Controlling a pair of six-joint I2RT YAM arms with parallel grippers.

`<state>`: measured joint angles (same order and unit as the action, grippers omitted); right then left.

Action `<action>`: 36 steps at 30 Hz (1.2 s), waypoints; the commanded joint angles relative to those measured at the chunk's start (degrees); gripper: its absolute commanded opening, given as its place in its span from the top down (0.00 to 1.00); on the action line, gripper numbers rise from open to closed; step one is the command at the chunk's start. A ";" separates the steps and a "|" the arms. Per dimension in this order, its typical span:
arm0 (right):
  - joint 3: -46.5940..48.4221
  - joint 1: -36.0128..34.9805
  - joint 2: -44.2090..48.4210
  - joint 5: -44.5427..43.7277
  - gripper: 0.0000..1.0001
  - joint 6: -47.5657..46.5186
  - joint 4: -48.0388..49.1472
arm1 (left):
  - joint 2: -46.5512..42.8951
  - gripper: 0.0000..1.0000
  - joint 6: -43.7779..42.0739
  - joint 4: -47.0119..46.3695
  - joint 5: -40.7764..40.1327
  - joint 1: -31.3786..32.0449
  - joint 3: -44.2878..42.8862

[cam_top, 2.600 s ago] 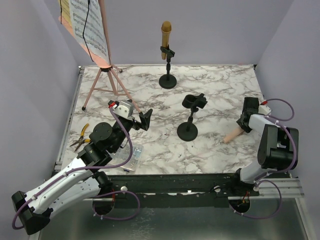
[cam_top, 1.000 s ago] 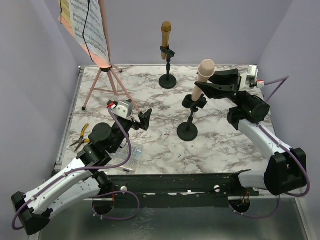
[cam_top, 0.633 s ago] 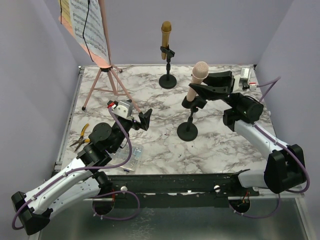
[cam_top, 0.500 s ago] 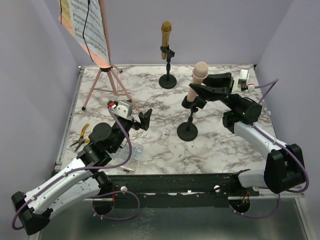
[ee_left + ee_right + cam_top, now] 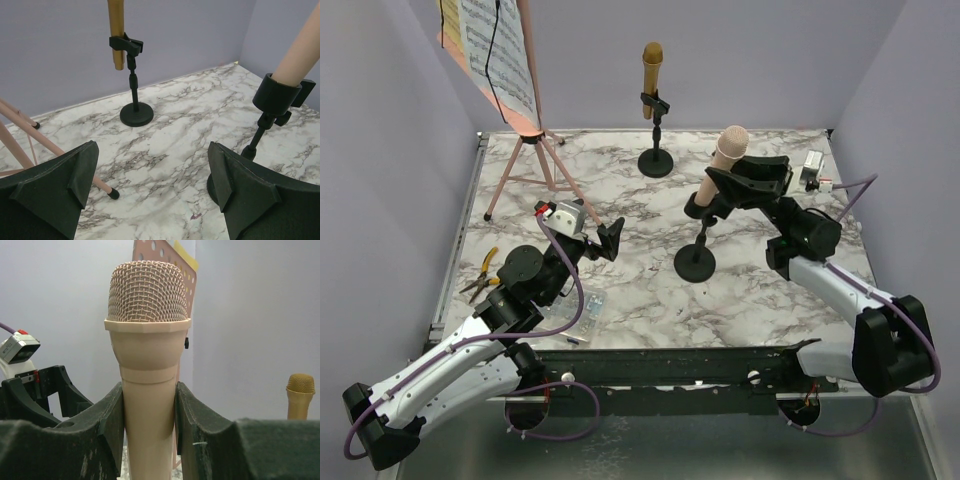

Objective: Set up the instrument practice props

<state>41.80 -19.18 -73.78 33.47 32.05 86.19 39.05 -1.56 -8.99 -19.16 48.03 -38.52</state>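
Pink mesh-headed microphone [image 5: 728, 152] stood right of centre, seated in the nearer black round-based holder [image 5: 695, 263], my right gripper [image 5: 149, 407] pinching its handle and my left gripper [image 5: 152, 175] spread wide at lower left.

Two microphones are showing: one gold microphone [image 5: 652, 62] and one pink microphone [image 5: 728, 150]. Two black stands are sitting on the desk [image 5: 640, 215]: the far stand [image 5: 656, 162] and the near stand [image 5: 695, 263]. One music rack [image 5: 507, 180] is carrying at least two pages, a white page [image 5: 500, 50] and a yellow page [image 5: 448, 18]. One pair of pliers [image 5: 480, 275] and one clear box [image 5: 578, 318] are lying nearby.
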 commanded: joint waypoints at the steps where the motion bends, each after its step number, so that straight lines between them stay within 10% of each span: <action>1: -2.47 -0.76 1.56 -1.63 0.80 -2.37 15.94 | -0.59 0.01 -0.35 -0.69 -0.09 0.09 -0.05; 17: -6.49 -1.34 5.01 -3.50 0.01 -3.61 6.77 | -0.34 0.01 -0.45 -0.70 -0.09 0.05 -0.02; 36: -0.25 -1.39 20.11 -17.34 0.00 -20.43 -51.12 | 0.07 0.01 -0.40 -0.59 0.17 0.10 -0.15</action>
<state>39.57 -20.21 -56.80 21.04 18.35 50.50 39.16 -1.56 -8.99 -19.16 48.03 -38.52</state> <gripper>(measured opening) 0.996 0.988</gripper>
